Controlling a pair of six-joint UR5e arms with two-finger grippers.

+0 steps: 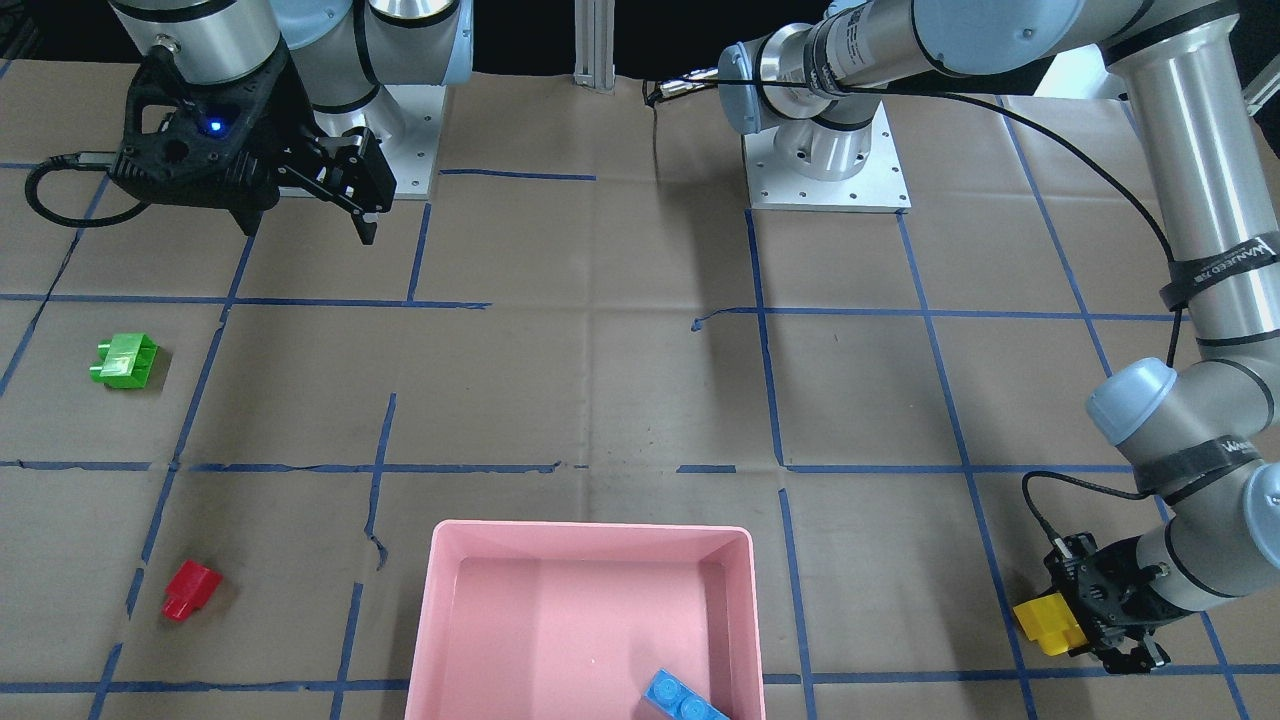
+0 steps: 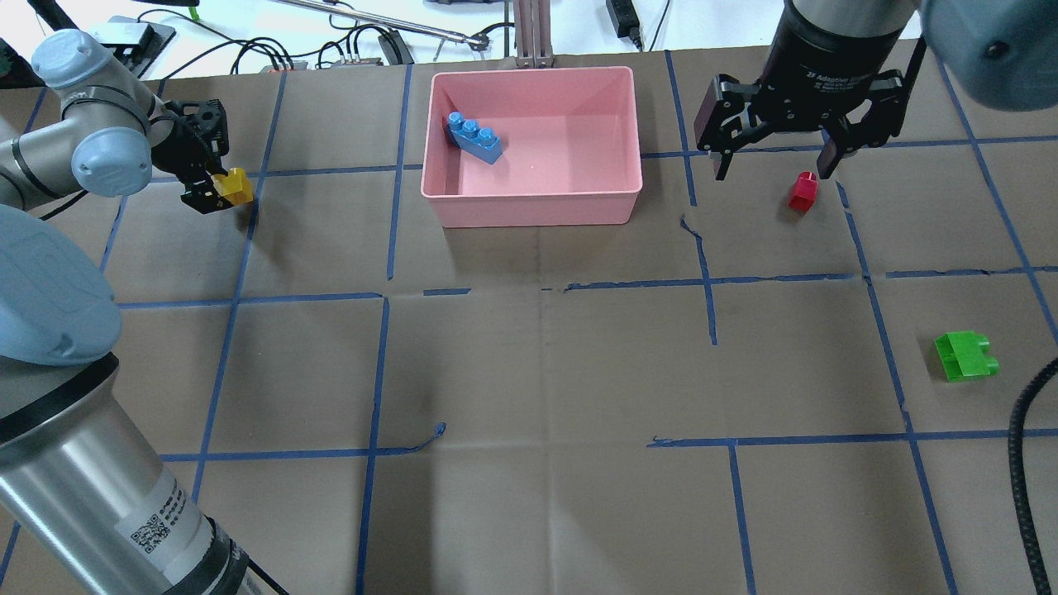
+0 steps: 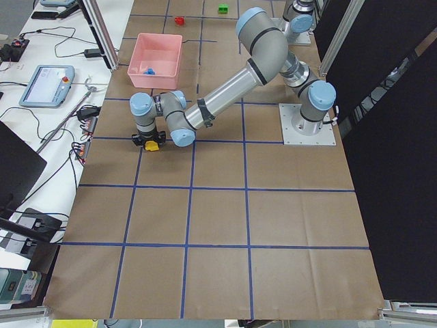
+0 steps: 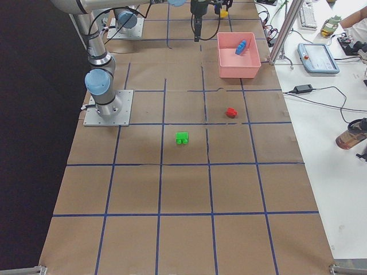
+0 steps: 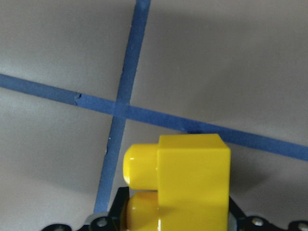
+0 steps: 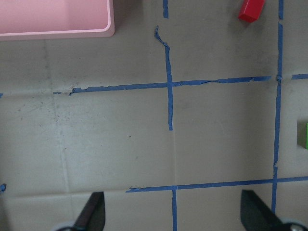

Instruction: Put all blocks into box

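In the overhead view, the large shallow pink plastic tray [image 2: 529, 207] is sitting at 12 o'clock on the brown paper-covered table [image 2: 545, 372], which is marked with a blue tape grid. The long light-blue three-stud plastic brick [image 2: 474, 138] is lying inside the tray, tilted, toward its 10 o'clock corner and close to the wall there.

Well out at 9 o'clock from the tray, the left gripper [image 2: 213, 192] is clamping the yellow two-stud plastic brick [image 2: 235, 186] between its fingers. The brick is sticking out past the fingertips with its studs pointing sideways. Whether it is touching the paper cannot be told.

The right gripper [image 2: 773, 165] is hanging above the table at 3 o'clock from the tray, its fingers spread wide apart and gripping nothing. The small red plastic brick [image 2: 803, 192] is lying on the paper at 3 o'clock from the tray, apart from those fingers. The translucent green plastic brick [image 2: 965, 356] is resting alone at about 4 o'clock from the tray, well apart from the red one.
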